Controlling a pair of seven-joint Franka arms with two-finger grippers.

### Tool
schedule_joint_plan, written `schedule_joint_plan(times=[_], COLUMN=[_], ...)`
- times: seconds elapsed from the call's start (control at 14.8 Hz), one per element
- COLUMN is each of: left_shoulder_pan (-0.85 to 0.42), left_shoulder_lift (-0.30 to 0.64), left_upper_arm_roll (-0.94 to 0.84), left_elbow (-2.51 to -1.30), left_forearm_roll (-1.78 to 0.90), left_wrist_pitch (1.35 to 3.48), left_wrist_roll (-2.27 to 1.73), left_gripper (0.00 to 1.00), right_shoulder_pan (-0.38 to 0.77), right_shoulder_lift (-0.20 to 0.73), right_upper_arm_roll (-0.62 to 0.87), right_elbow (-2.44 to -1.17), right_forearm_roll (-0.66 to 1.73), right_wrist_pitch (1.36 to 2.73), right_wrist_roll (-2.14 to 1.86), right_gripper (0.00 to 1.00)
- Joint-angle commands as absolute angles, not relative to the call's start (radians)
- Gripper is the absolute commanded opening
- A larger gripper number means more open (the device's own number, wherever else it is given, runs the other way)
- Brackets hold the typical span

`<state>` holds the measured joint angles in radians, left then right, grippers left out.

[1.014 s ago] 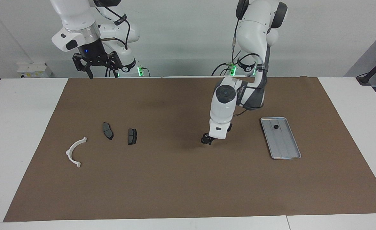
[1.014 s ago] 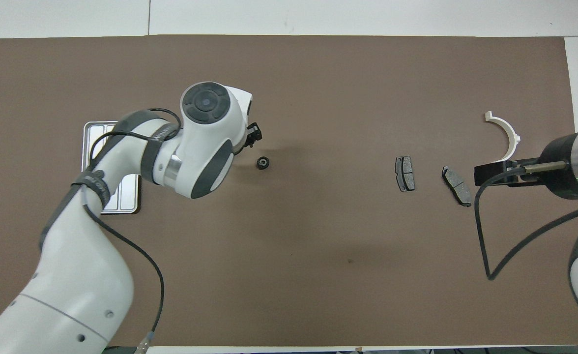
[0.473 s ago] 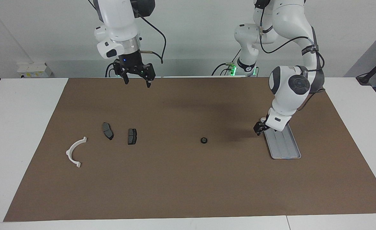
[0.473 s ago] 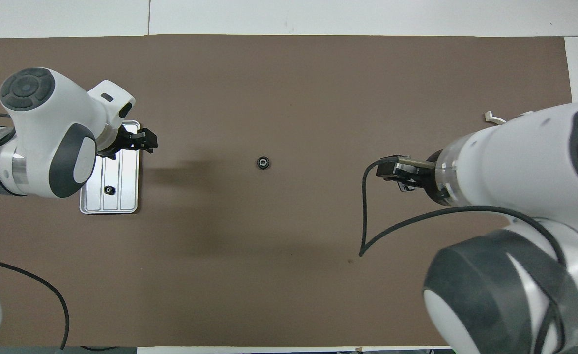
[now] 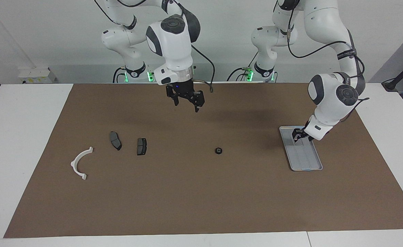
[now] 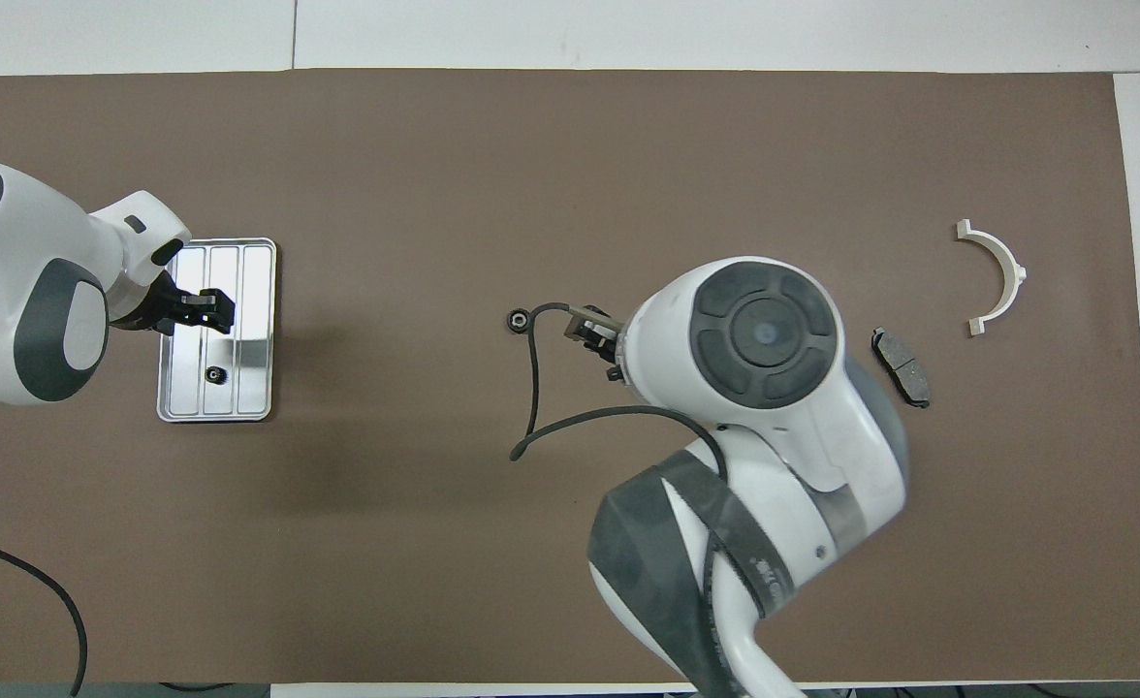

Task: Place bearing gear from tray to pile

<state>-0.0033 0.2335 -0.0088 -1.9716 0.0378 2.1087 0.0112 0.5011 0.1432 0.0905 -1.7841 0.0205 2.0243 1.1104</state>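
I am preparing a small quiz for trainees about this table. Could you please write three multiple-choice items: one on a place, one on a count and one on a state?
1. The bearing gear that is off the tray lies:
A) on top of a pad
B) on the brown mat, between the tray and the pads
C) on the bare white table

2. The number of dark grey pads is:
A) one
B) two
C) four

3. The right tool is:
A) shut on a gear
B) resting in the tray
C) open, empty, raised above the mat

Answers:
1 B: it sits alone on the mat.
2 B: two lie side by side near the white bracket.
3 C: its fingers are spread with nothing between them.
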Motion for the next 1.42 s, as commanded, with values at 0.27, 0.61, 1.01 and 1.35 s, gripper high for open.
schedule_joint_plan(times=[0.27,0.61,1.01,1.35], left_shoulder_pan=[0.024,0.043,0.043,0.041], left_shoulder_lift=[0.137,0.126,0.124,0.115], left_upper_arm_roll=[-0.020,-0.021,-0.021,-0.021], left_elbow=[-2.155,-2.212,-2.223,-2.255], left_forearm_roll=[0.041,0.025,-0.002,-0.002], left_wrist_pitch=[2.194,2.287,2.312,2.335], left_wrist_roll=[0.029,0.026,0.023,0.018], left_gripper=[0.69,0.63,0.61,0.59], right_shoulder_pan=[0.619,0.626,0.626,0.626], right_shoulder_lift=[0.533,0.713,0.816,0.844], right_upper_arm_roll=[0.075,0.075,0.078,0.080], right_elbow=[-1.423,-1.235,-1.137,-1.152], right_forearm_roll=[-0.067,-0.120,-0.127,-0.118], right_wrist_pitch=[1.945,1.898,1.902,1.965], right_wrist_roll=[1.253,1.289,1.290,1.293], right_gripper=[1.00,1.00,1.00,1.00])
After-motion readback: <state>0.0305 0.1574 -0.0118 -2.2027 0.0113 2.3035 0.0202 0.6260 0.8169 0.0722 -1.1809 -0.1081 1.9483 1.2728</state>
